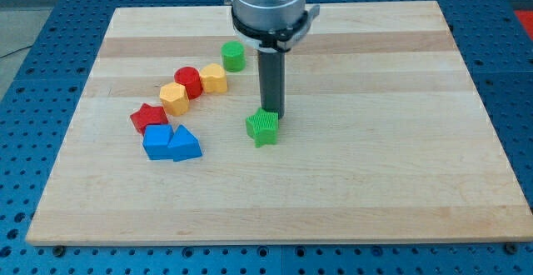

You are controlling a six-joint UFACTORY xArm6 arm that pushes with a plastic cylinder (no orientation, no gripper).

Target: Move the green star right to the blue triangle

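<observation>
One green star (262, 128) sits mid-bench, well right of the blue triangle (185, 145). We have no hand to open or close, only our tip (272, 113), touching the star's upper right edge, placed, we judge, to push it leftward.

The arm's grey housing (271, 4) is cut off by the view's top edge, so nothing above it shows. My tip (272, 113) ends right behind the green star (262, 127), and whether the two touch cannot be told (the star's top hides the very end). The blue cube (156, 142) covers the red star's (148, 117) near edge
</observation>
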